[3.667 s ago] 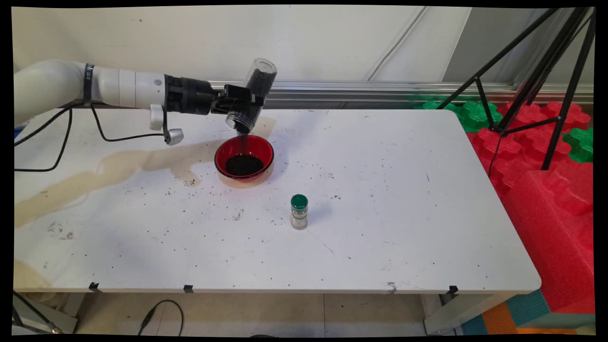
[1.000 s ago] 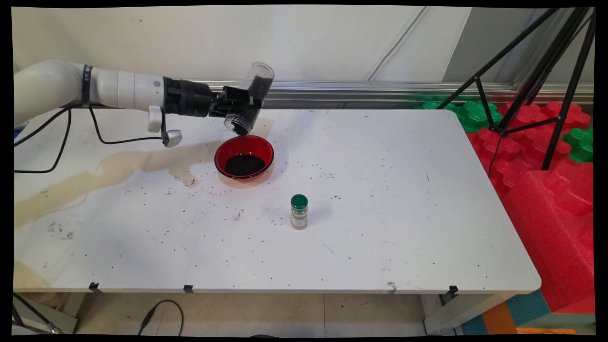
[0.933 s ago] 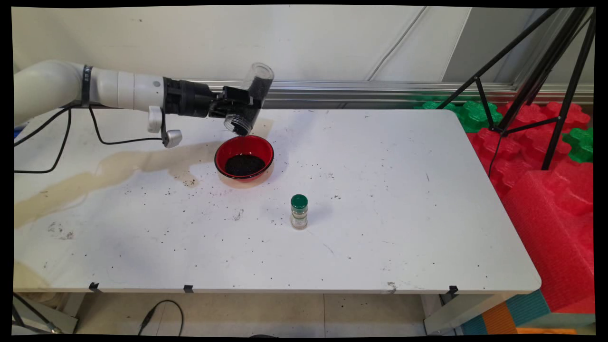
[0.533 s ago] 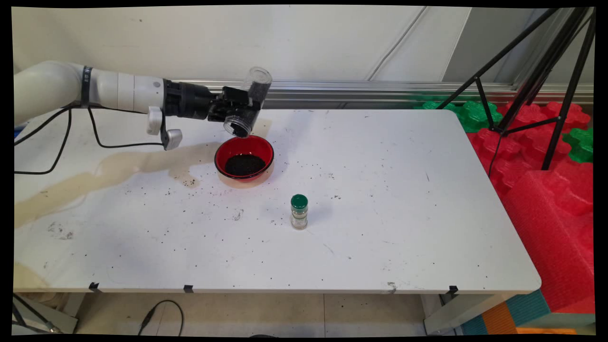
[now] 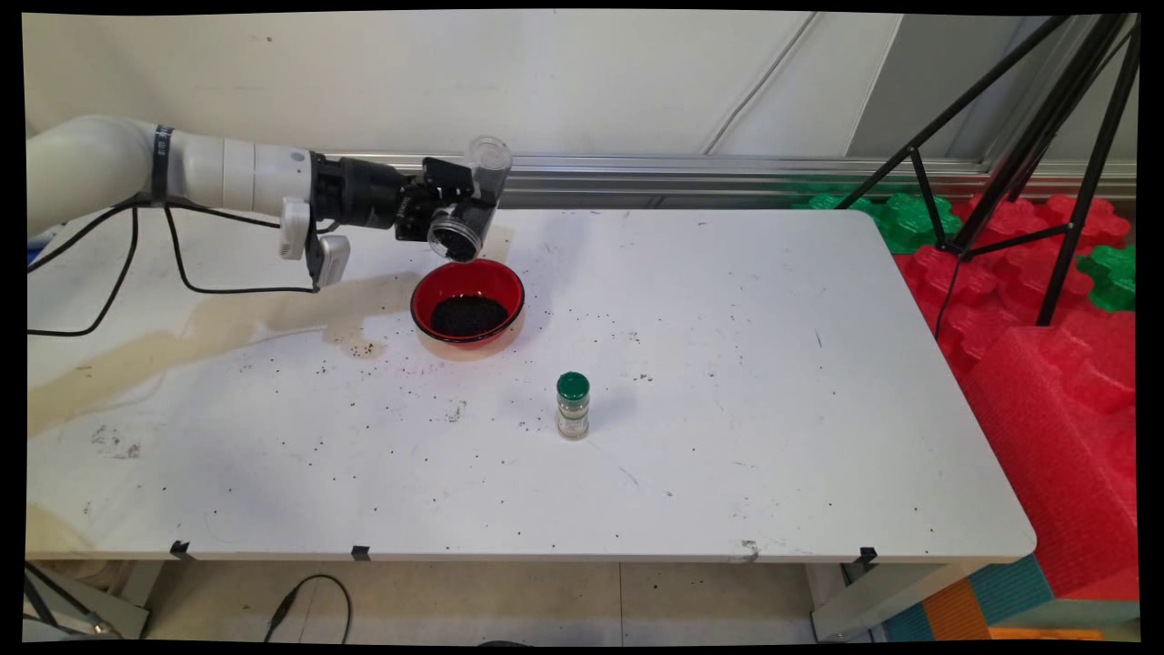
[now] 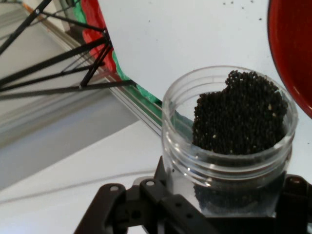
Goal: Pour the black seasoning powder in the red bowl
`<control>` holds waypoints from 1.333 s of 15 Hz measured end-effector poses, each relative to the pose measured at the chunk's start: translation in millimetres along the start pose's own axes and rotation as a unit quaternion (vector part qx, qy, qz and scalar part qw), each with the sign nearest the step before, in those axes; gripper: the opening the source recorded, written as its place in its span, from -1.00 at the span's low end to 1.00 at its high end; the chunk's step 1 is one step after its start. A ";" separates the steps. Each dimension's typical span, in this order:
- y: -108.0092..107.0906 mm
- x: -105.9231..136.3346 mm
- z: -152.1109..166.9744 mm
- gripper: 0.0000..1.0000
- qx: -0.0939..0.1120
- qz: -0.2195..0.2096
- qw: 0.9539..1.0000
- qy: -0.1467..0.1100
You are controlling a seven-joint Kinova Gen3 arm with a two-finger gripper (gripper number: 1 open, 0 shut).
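Tipped back, jar (image 5: 473,202) in end effector (image 5: 447,211) overhangs bowl's (image 5: 467,303) far rim.

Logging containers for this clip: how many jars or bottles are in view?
2. A clear plastic jar of black seeds is held tilted in the black two-finger gripper above the red bowl; a small green-capped spice bottle stands upright mid-table. None seems hidden.

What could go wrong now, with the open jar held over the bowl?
1. The jar, tilted in the gripper above the bowl's far rim, still holds seeds at its mouth; they may fall onto the table.
2. The clear jar might slip in the grip.
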 end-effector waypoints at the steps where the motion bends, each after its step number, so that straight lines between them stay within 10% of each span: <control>1: -0.6 -0.8 -0.4 -1.00 0.000 -0.017 1.000 -0.002; 11: -7.6 -6.4 -7.0 -1.00 0.008 -0.194 0.981 -0.006; 16: -11.6 -9.1 -9.8 -1.00 0.010 -0.277 0.961 -0.005; 20: -16.1 -11.6 -13.1 -1.00 0.010 -0.354 0.935 0.000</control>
